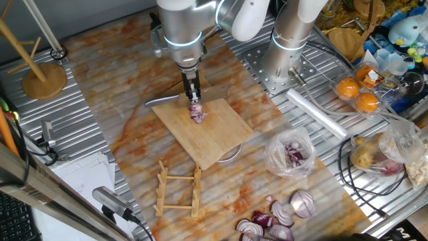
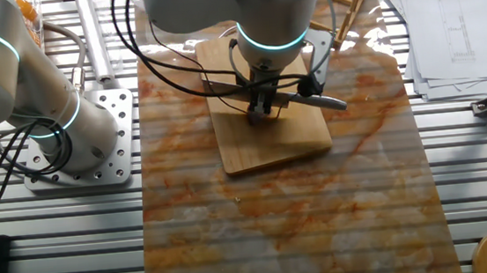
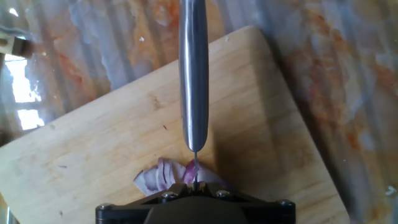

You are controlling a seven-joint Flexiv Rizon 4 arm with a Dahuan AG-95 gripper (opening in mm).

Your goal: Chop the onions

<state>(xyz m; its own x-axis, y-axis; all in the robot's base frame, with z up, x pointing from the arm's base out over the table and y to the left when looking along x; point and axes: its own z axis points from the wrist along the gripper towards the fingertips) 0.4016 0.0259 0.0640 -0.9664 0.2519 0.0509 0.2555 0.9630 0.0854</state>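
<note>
Bamboo cutting board [image 1: 200,127] bears purple-white onions [image 3: 171,175]; hand [image 1: 192,94] grips a knife [image 3: 194,74].

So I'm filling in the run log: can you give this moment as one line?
phase: chopping | tool: shut on knife | knife: blade down on onion wedge | wedge: on cutting board | onion: partly cut

You have one wooden cutting board [image 1: 200,127] at the centre, with one small heap of onions [image 1: 197,112] on it and one knife [image 3: 194,74] over that heap. One gripper [image 1: 192,97] is in view. At five o'clock lie about five bigger onion pieces [image 1: 281,217]. At three o'clock sits one clear bag of onion [image 1: 291,152]. Two oranges [image 1: 358,94] sit at two o'clock. One wooden rack [image 1: 179,191] lies at six o'clock, and one wooden stand [image 1: 40,73] stands at ten o'clock.
</note>
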